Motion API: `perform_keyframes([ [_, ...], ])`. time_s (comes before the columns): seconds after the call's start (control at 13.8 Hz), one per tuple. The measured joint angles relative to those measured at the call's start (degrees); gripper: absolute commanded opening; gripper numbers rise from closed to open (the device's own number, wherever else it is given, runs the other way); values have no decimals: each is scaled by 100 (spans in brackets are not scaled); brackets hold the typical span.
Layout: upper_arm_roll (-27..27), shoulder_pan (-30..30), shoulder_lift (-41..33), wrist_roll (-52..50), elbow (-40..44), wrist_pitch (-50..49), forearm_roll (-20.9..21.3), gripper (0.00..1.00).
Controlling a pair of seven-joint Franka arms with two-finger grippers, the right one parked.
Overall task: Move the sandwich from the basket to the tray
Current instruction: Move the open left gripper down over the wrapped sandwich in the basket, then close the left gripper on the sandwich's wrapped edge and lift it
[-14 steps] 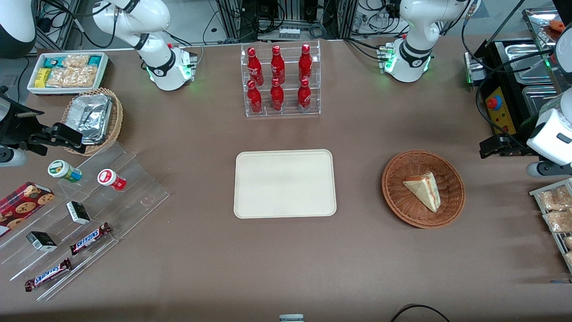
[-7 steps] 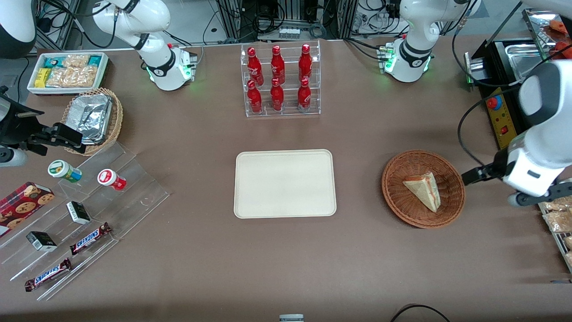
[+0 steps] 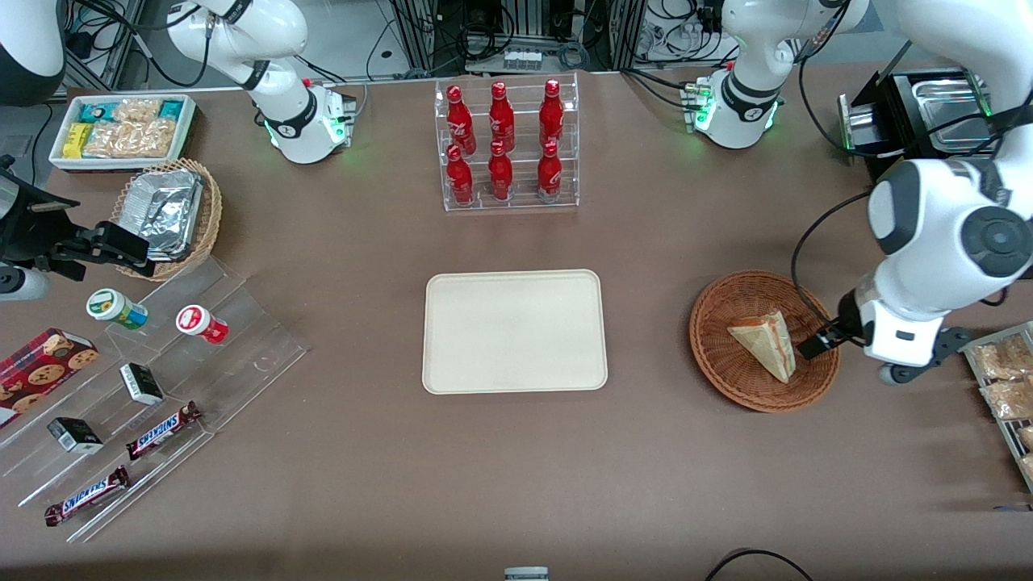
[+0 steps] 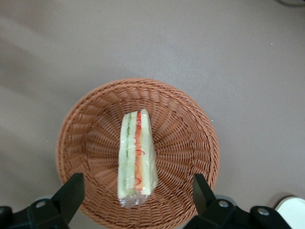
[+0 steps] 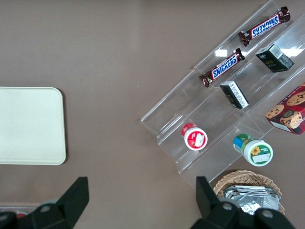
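So from the front view, the left gripper (image 3: 813,345) sits over the working-arm edge of the basket (image 3: 726,363), with the sandwich (image 3: 765,345) lying in the basket just beside it on the tray side, and the tray (image 3: 514,331) well apart toward the middle of the table with nothing on it. In the left wrist view the gripper (image 4: 136,195) looks straight down: its two fingers (image 4: 71,193) are spread wide with nothing between them, and the sandwich (image 4: 137,157) lies on its side in the basket (image 4: 190,143), cut edge up, roughly centred between the fingers but a bit ahead of them. I'd call this the approach step, grasp not yet made. Next it probably needs to nudge forward over the wedge, drop down straddling the bread faces, then close gently so it doesn't squash it
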Motion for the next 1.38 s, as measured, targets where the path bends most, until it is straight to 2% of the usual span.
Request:
perform_keyframes([
  [0.51, 17, -74, 9, -336, -1371, 1646, 0, 100],
  [1.09, 31, -71, 36, -548, -1903, 2221, 0, 100],
  [1.16, 31, -72, 80, -606, -1930, 2271, 0, 92],
  [1.24, 31, -72, 133, -655, -1940, 2308, 0, 69],
  [1.31, 31, -72, 179, -684, -1942, 2327, 0, 26],
  [1.38, 31, -72, 206, -702, -1941, 2336, 0, 0],
])
